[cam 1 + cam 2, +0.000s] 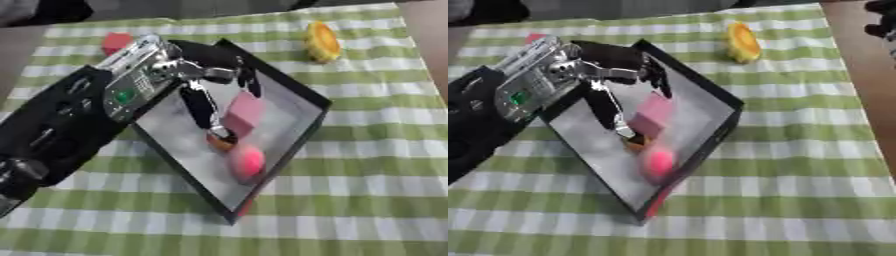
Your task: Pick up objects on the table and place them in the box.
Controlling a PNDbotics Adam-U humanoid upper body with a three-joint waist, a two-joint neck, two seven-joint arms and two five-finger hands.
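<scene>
A black box point(308, 96) with a grey floor lies askew in the middle of the checked cloth. Inside it are a pink block point(246, 113), a pink ball point(248, 160) and a small orange piece point(216, 144). My left hand point(166, 70) reaches in from the left over the box, open. One long finger point(203, 107) points down beside the pink block, its tip by the orange piece. The other fingertips are just above the block. A yellow-orange round object point(322, 41) stands on the cloth at the upper right. A red object point(115, 42) shows behind my left arm.
The green and white checked cloth point(376, 165) covers the table. Brown table edge shows at the right point(868, 100). A dark shape point(882, 22) in the top right corner of the right eye view may be my right hand. Something red point(246, 207) peeks out by the box's near corner.
</scene>
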